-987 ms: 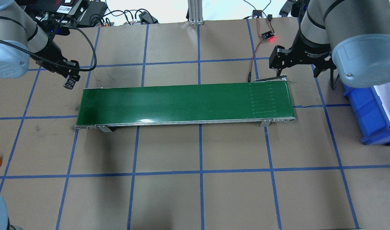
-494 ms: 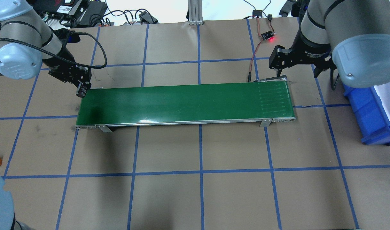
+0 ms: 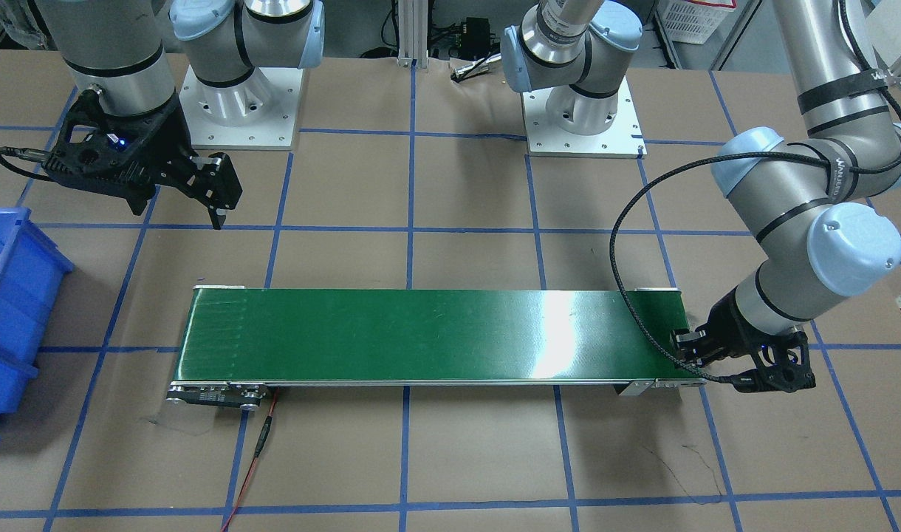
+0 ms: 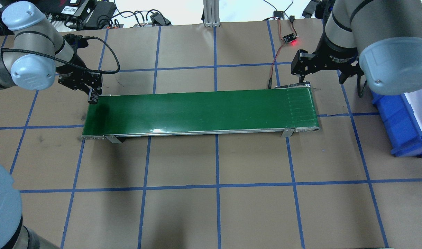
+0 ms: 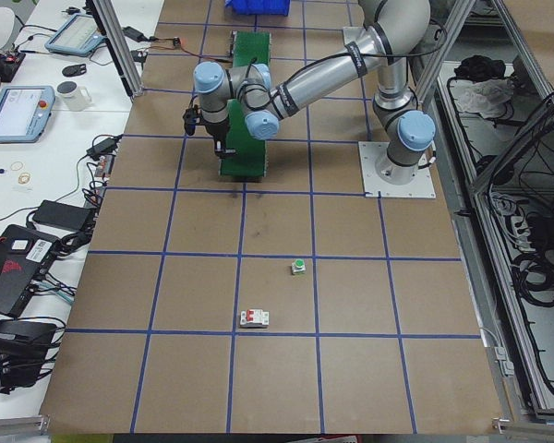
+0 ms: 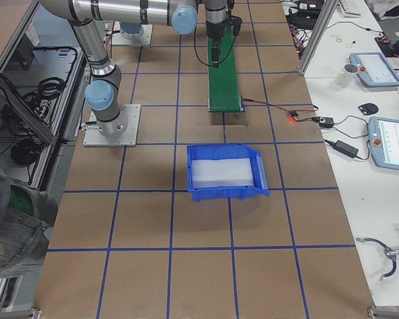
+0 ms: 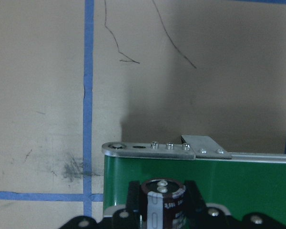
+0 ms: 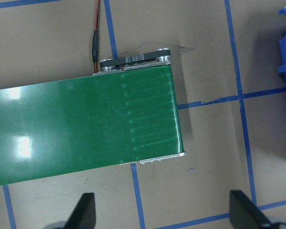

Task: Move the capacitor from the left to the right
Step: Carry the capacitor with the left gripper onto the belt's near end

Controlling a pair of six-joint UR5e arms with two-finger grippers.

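The capacitor, a dark stubby cylinder with a pale stripe, lies level between the fingers of my left gripper. In the overhead view the left gripper holds the capacitor at the far left corner of the green conveyor belt, just over its end. It also shows in the front-facing view. My right gripper is open and empty, above the table just beyond the belt's right end.
A blue bin with a white liner stands right of the belt. A small board with a red light and its wire lie behind the belt's right end. A green-capped button and a white boxy part lie on the table's left part.
My left gripper has moved right with the capacitor, from left of the belt to over its far left corner. The right arm has not moved.
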